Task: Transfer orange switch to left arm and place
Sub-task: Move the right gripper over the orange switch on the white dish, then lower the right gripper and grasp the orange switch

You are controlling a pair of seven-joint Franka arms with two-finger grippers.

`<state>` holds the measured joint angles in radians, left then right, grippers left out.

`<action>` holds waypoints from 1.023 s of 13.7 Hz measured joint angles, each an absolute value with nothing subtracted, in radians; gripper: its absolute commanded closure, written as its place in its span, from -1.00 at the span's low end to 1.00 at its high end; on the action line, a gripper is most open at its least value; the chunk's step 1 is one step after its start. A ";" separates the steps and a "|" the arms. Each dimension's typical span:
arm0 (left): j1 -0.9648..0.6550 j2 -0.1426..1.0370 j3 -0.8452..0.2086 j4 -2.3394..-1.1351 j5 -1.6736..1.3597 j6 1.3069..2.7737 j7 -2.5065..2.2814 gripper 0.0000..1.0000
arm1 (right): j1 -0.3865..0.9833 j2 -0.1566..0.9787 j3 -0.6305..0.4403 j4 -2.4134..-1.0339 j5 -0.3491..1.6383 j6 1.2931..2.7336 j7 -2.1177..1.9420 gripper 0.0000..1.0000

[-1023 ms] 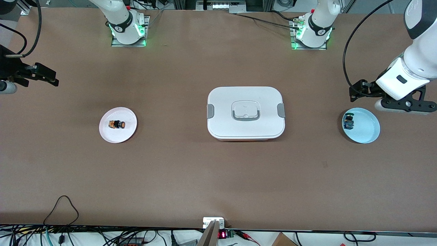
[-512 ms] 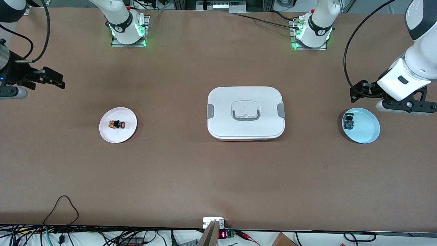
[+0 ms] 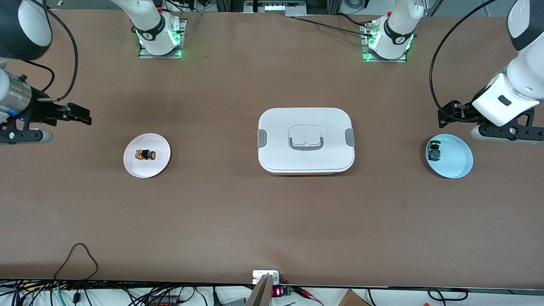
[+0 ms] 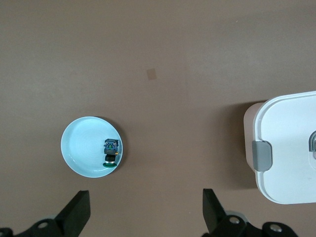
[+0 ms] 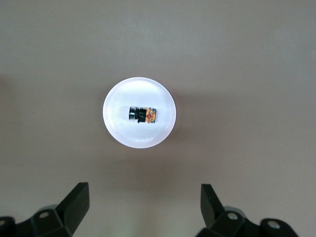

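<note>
Orange switch lying on its side in the pink plate toward the right arm's end of the tabletop, untouched. Right pincer up over bare tabletop just beside that plate, fingers spread wide, holding nothing. White box at mid-tabletop, lid on. Blue-bodied switch in the blue plate toward the left arm's end. Left pincer over bare tabletop close by the blue plate's rim, likewise spread and empty

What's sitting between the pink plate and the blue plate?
The white box lies between the pink plate and the blue plate, with bare table on each side. The front view shows it.
</note>
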<state>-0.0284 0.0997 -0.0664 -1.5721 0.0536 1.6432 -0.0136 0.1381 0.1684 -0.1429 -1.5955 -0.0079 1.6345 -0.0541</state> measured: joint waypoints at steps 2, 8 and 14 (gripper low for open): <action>-0.028 0.100 -0.066 -1.572 0.054 1.643 -0.014 -1.00 | 0.138 0.190 -0.143 -1.606 -0.008 1.668 -0.054 -1.00; -0.028 0.100 -0.065 -1.572 0.054 1.643 -0.014 -1.00 | 0.172 0.200 -0.140 -1.765 -0.007 1.835 -0.054 -1.00; -0.028 0.100 -0.065 -1.572 0.054 1.643 -0.014 -1.00 | 0.176 0.258 -0.135 -1.972 -0.003 2.122 -0.054 -1.00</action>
